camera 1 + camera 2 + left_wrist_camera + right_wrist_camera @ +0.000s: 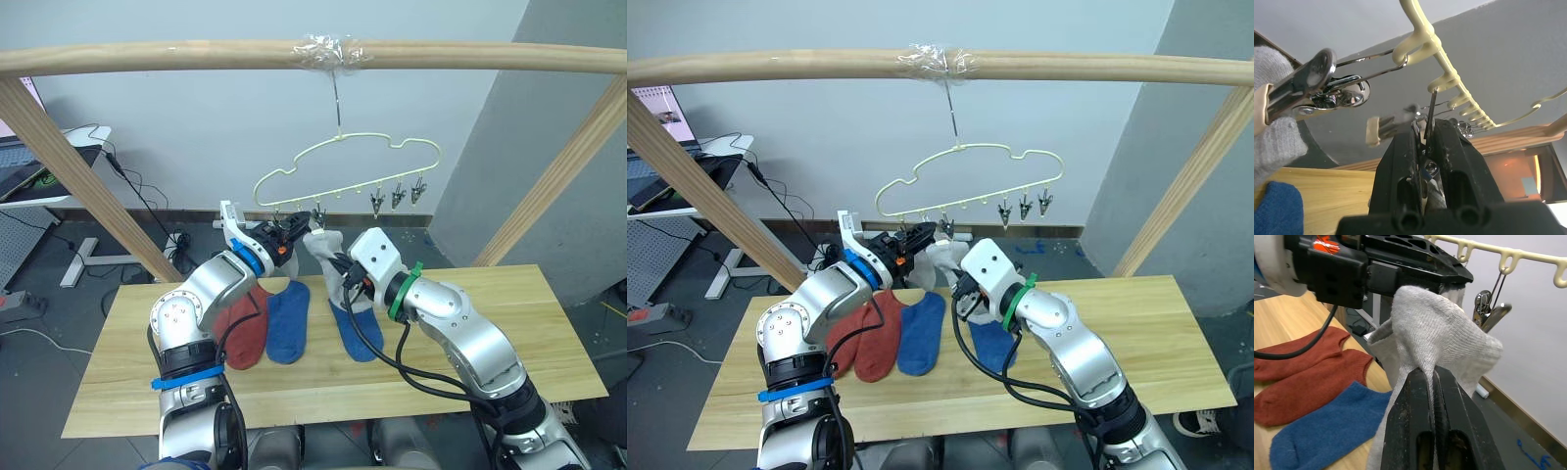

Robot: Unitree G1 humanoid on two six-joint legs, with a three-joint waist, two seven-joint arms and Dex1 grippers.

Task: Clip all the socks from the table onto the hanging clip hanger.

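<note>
Holding a grey sock up just under the left end of the clip hanger, the right gripper has its fingers clenched on a fold of the fabric, while the left gripper has its fingers squeezed on one clip. If that clip slips free before the cuff is between its jaws, the sock could miss and the hanger swing. Red socks and blue socks lie on the worktop below.
</note>
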